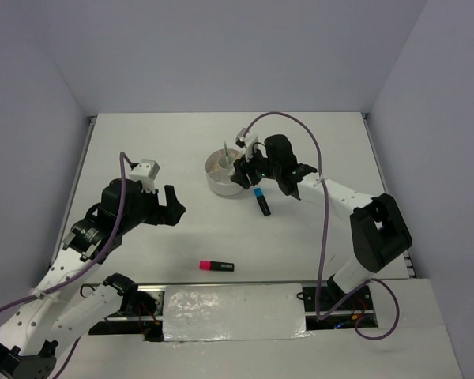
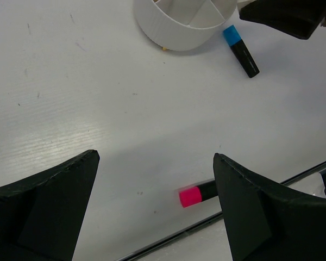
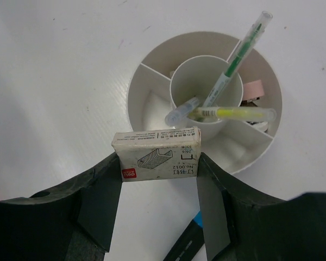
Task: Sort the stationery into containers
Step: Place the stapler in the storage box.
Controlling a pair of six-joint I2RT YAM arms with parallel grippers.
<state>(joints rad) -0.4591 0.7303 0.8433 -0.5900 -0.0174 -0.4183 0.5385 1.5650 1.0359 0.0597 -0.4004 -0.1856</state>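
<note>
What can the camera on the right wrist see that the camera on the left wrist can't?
Only the right wrist view clearly shows the small staple box pinched in the right gripper, and the pens poking out of the white cup. Only the left wrist view shows the pink highlighter lying on the table, and the left gripper, wide open. Both show the white cup and the blue highlighter lying beside it.
</note>
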